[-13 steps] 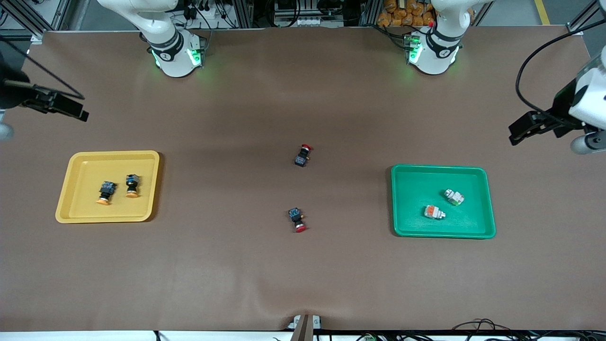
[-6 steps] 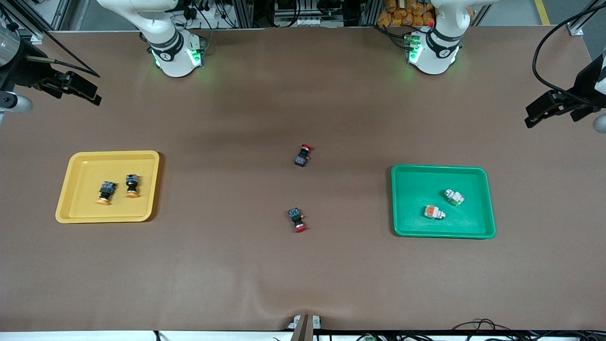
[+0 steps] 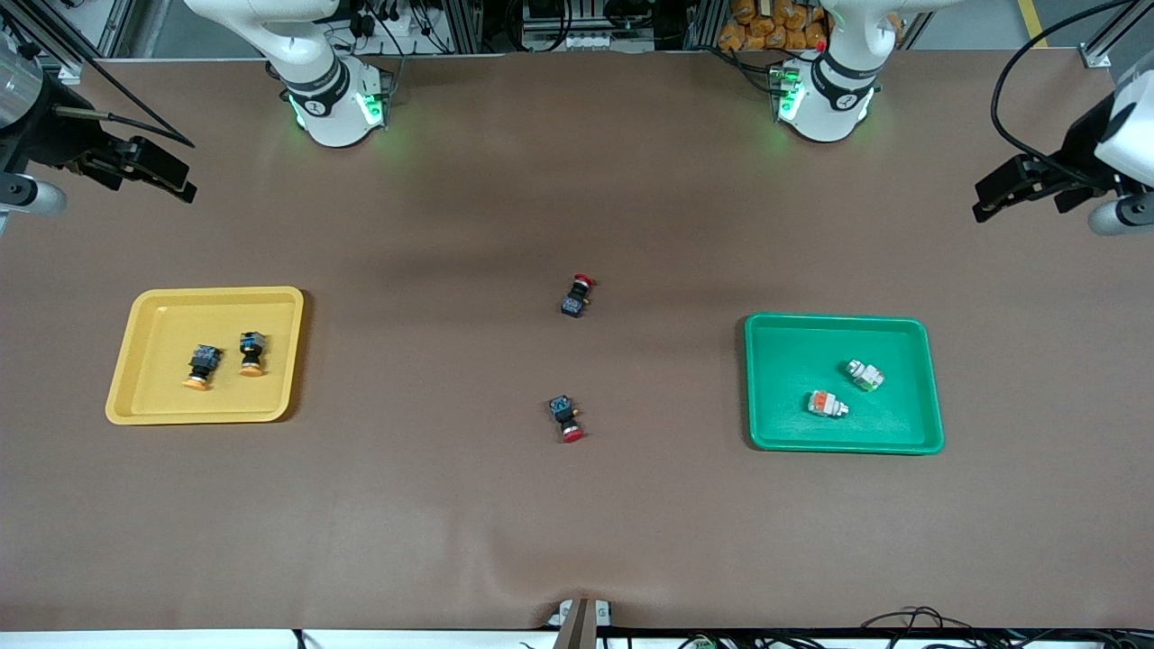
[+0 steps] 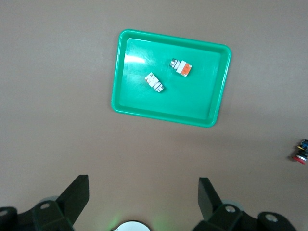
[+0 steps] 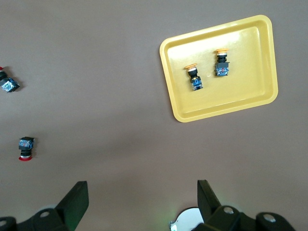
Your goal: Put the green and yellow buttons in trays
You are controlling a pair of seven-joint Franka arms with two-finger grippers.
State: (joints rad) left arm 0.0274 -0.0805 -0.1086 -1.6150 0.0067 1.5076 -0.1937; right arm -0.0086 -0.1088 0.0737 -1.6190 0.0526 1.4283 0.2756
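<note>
Two black-bodied buttons with orange-yellow caps [image 3: 202, 367] [image 3: 251, 353] lie in the yellow tray [image 3: 162, 324]. Two white-bodied buttons [image 3: 865, 375] [image 3: 827, 404] lie in the green tray [image 3: 793, 342]. My right gripper [image 3: 171, 180] hangs open over bare table at the right arm's end, holding nothing. My left gripper [image 3: 992, 200] hangs open over bare table at the left arm's end, also holding nothing. The left wrist view shows the green tray [image 4: 134, 91] with both white buttons [image 4: 181, 67] [image 4: 154, 82] past my open left gripper [image 4: 143, 185]. The right wrist view shows the yellow tray [image 5: 240, 106] and its buttons [image 5: 194, 78] [image 5: 221, 64] past my open right gripper [image 5: 143, 187].
Two black switches with red caps [image 3: 575, 296] [image 3: 566, 419] lie on the brown table midway between the trays, one nearer the front camera. The arms' bases [image 3: 334, 108] [image 3: 825, 99] stand along the table's edge by the robots.
Both grippers have drawn away from the trays toward the robots' edge of the table and stayed open. The buttons and trays have not moved.
</note>
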